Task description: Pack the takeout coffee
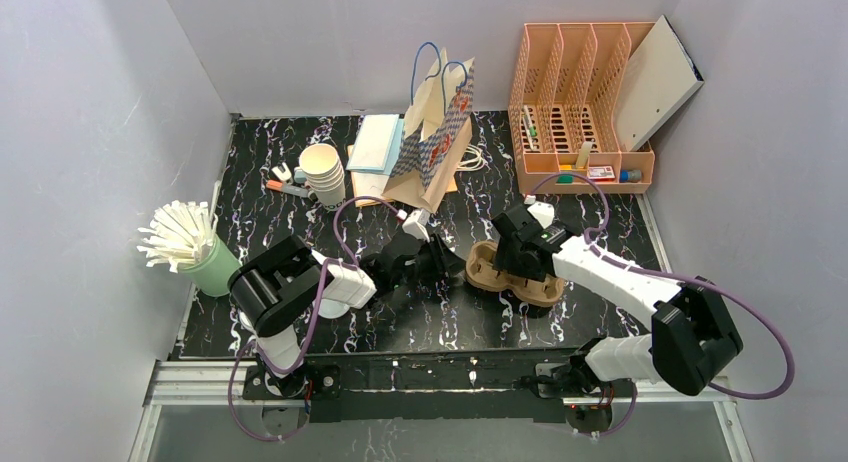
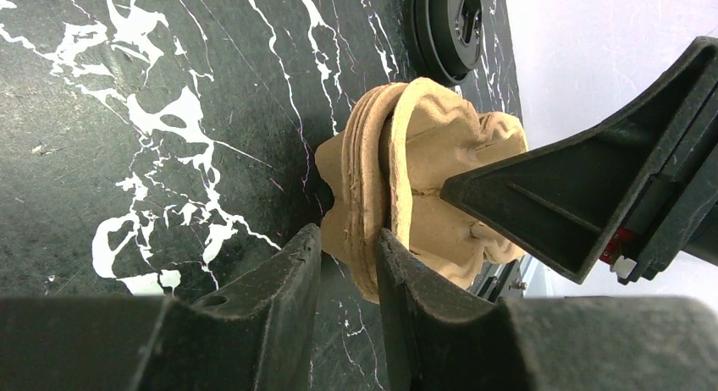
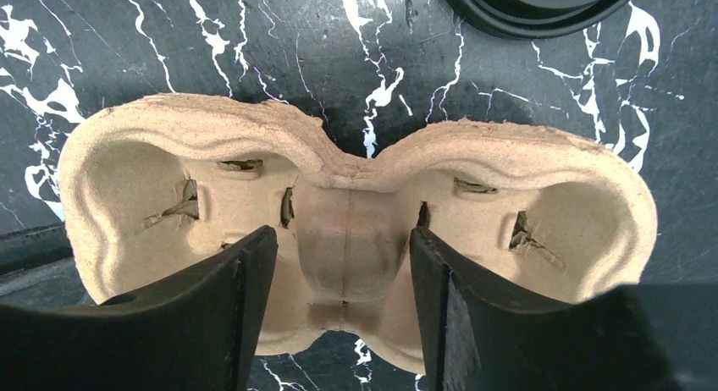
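Though in the left pincer [image 2: 347, 240], pulp carrier [image 3: 351, 222] lengthwise left-right.

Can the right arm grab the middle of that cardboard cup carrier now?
Probably yes: the right tool sits open astride the central ridge of the cup carrier, nothing between; the left tool pinches only its end rim.

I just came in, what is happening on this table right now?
Two robot arms handle a brown cardboard cup carrier on the black table. The left gripper pinches its rim at one end; the right gripper is open, its fingers either side of the middle bridge. Both cup holes are empty. A paper bag stands at the back.
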You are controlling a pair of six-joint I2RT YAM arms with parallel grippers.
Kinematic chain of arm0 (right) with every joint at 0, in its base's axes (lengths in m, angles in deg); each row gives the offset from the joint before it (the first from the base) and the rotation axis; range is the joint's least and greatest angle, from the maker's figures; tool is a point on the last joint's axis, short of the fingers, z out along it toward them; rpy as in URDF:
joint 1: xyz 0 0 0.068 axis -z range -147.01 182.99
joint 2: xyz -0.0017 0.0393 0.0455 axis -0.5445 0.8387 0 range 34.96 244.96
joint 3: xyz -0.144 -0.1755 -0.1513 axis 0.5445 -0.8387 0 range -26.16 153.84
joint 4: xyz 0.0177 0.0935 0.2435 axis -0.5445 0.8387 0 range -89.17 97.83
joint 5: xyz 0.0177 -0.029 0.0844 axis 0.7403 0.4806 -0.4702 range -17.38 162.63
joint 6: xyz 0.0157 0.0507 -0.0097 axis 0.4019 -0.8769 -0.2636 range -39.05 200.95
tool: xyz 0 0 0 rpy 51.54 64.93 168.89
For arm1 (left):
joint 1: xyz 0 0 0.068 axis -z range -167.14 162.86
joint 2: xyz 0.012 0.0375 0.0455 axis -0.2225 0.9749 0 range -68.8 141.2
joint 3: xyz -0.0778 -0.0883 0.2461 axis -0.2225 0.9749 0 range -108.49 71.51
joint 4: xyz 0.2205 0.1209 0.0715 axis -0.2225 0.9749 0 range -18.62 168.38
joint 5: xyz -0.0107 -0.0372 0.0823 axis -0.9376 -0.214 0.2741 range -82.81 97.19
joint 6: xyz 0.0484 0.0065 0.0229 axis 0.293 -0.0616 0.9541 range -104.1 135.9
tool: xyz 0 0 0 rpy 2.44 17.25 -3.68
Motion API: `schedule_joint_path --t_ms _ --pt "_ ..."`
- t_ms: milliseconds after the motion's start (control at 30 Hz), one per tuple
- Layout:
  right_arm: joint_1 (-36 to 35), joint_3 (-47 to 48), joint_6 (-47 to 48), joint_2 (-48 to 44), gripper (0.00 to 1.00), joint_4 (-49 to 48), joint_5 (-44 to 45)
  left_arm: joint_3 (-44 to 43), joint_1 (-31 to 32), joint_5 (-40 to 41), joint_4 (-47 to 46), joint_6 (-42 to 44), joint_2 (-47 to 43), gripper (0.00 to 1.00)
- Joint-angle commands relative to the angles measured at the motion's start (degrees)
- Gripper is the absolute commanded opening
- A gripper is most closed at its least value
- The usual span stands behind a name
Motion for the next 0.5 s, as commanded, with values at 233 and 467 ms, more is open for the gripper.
schedule_joint_path --t_ms 233,467 --pt "-0.1 3.8 -2.6 -5.7 0.49 2.4 -2.1 -1.6 1.0 3.1 8.3 4.6 -1.6 0.29" --pt "-0.1 4.9 -2.8 -9.6 0.48 4.1 -3.2 -2.8 1.2 5.8 11.8 6.9 -2.7 0.29"
